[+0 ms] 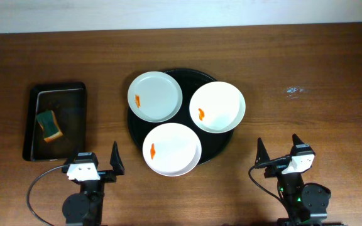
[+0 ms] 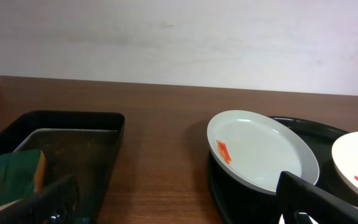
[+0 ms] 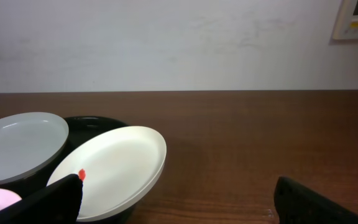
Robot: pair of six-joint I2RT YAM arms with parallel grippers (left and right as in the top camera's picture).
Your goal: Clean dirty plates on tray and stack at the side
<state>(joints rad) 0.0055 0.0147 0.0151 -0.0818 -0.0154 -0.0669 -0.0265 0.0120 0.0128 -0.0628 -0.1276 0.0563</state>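
Plates (image 1: 155, 96), three, orange-smeared, are crowded on the black tray (image 1: 193, 76), rims overhanging. Left hand (image 1: 98, 162) and right hand (image 1: 279, 150) are held released, empty. Risk judged: an overhanging plate tipped off when pressed.

You faced a dark brown wooden table (image 1: 294, 56), its grain running in fine, darker streaks from side to side. On it sat a large round black tray (image 1: 197, 76), plain and slightly glossy. It carried three round white shallow plates: the far-left plate (image 1: 159, 91), the right plate (image 1: 222, 103) and the near plate (image 1: 176, 150). Each was plain white, unpatterned, with one small orange smear (image 1: 137, 100). To your left was a smaller rectangular black tray (image 1: 74, 125) with a duller, greyish inner floor. In it lay a two-tone sponge (image 1: 49, 124), dark green on top over an orange-yellow layer. Behind the table the wall (image 2: 166, 37) was off-white, faintly mottled.
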